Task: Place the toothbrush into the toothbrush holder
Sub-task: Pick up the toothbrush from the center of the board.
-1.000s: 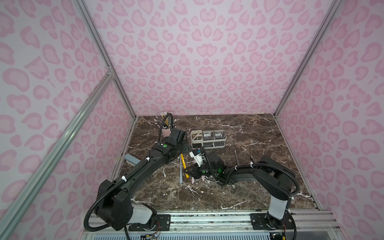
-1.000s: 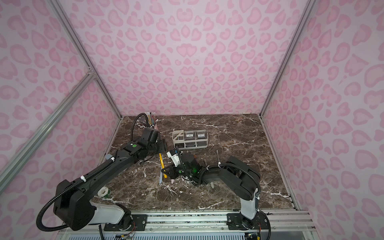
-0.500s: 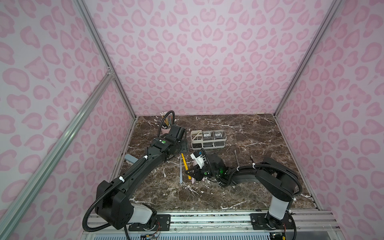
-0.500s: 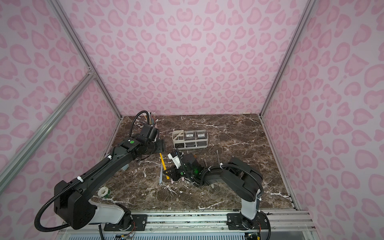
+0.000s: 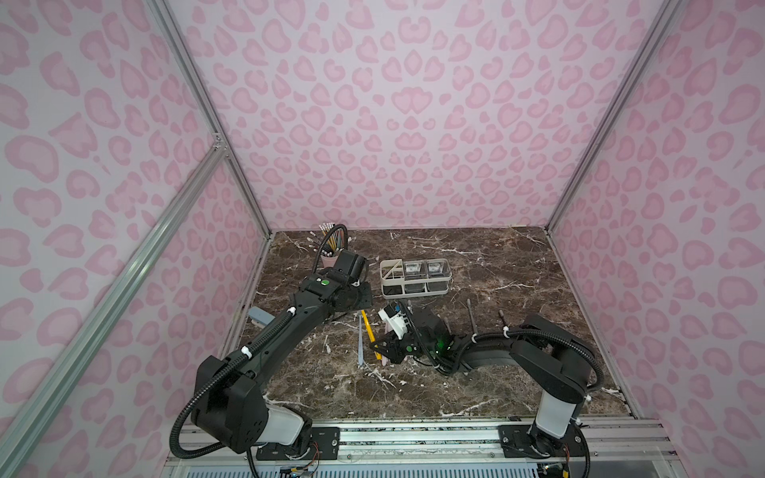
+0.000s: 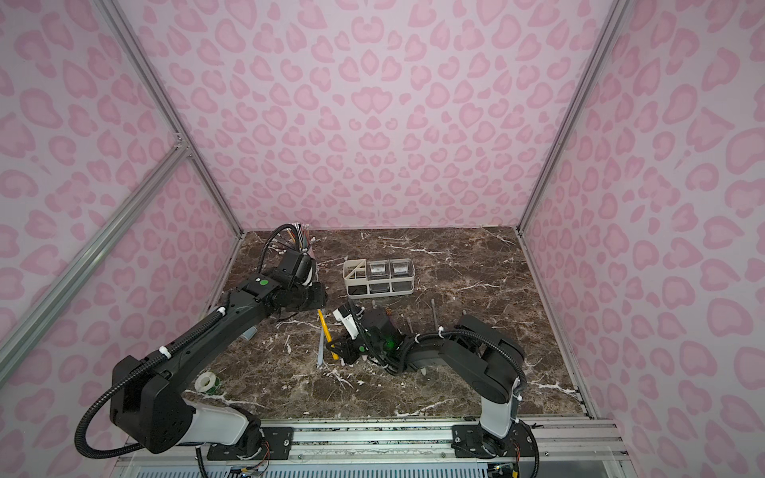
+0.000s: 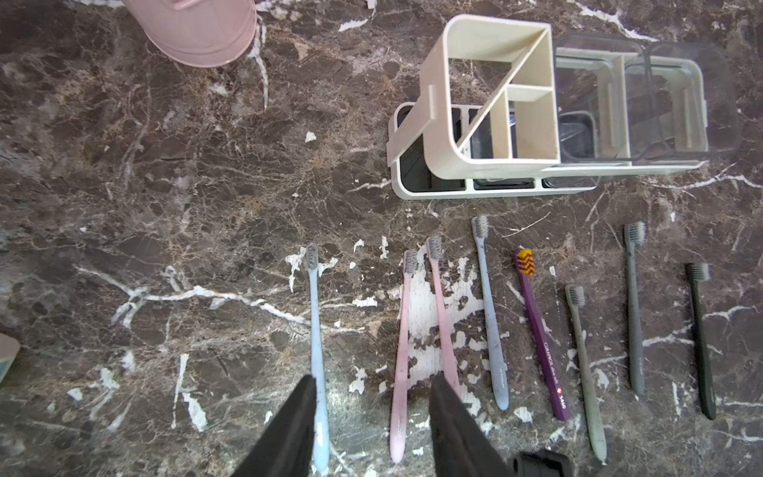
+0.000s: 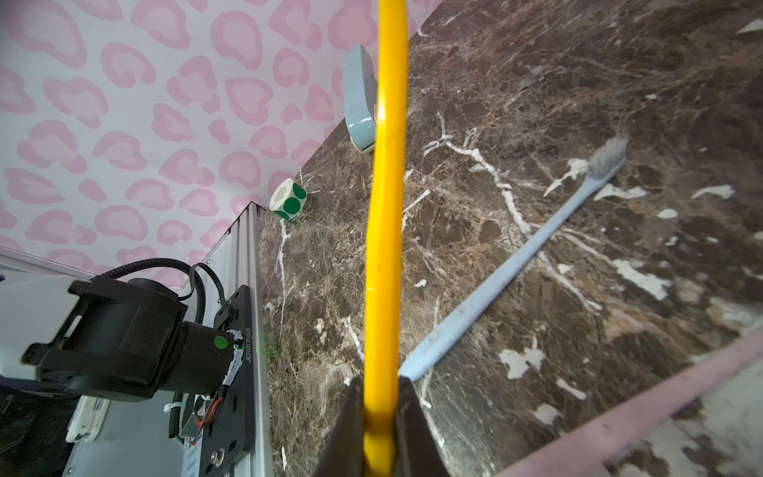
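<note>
Gripping the yellow toothbrush [image 8: 384,206] by its handle, right fingers [image 8: 351,417] clamped shut on it, close to the marble counter [image 5: 496,256] and well short of the holder. Holding left fingers [image 7: 303,417] apart, clasping nothing, above a row of toothbrushes [image 7: 489,309] lying flat. Standing upright beyond them, near the pink pencil cup [image 5: 329,260]: the white toothbrush holder [image 5: 415,294].

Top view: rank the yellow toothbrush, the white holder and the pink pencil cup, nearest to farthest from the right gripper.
1. Yellow toothbrush, held in the right gripper.
2. White holder, farther back.
3. Pink cup, back left corner.
</note>
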`<state>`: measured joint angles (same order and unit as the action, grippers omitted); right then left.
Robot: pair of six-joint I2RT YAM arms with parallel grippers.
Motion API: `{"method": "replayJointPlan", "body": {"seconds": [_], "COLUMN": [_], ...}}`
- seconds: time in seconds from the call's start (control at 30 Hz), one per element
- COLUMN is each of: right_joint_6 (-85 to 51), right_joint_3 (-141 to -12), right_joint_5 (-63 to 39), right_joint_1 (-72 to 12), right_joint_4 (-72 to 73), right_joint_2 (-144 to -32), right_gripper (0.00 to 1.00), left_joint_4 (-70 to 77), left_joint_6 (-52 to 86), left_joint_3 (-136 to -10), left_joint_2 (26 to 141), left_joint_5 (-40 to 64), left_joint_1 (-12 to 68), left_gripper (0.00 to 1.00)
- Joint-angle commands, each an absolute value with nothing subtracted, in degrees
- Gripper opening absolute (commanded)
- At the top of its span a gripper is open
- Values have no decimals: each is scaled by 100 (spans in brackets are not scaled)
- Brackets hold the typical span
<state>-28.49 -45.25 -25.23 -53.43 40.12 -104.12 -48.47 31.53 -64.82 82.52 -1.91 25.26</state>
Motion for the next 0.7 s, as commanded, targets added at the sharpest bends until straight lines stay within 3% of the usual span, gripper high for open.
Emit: {"method": "replayJointPlan", "body": {"seconds": [0.0, 0.3, 0.4, 0.67], "right_joint_6": [-2828, -2932, -2945, -2973], "right_joint_3": [-4526, -4510, -4525, -4522], "right_joint_5": [-2483, -2530, -2549, -2567], "right_joint_1": [-5352, -5328, -5330, -5337], "right_joint_4": [4282, 4436, 4447, 4474], "right_joint_2": [-10434, -10499, -10521, -10547], "right_gripper": [0, 0, 0, 0], "left_joint_4": [-4619, -4461, -4447, -4408], "left_joint_6": [3150, 3188, 3187, 3191], "left_joint_3": [-6391, -6200, -6175, -6116], "left_joint_2": [8183, 8020, 7996, 7962], "left_joint_5": [85, 303, 310, 333], "left_joint_1": [2458, 2339, 2319, 2285], "left_gripper": [43, 37, 27, 17]}}
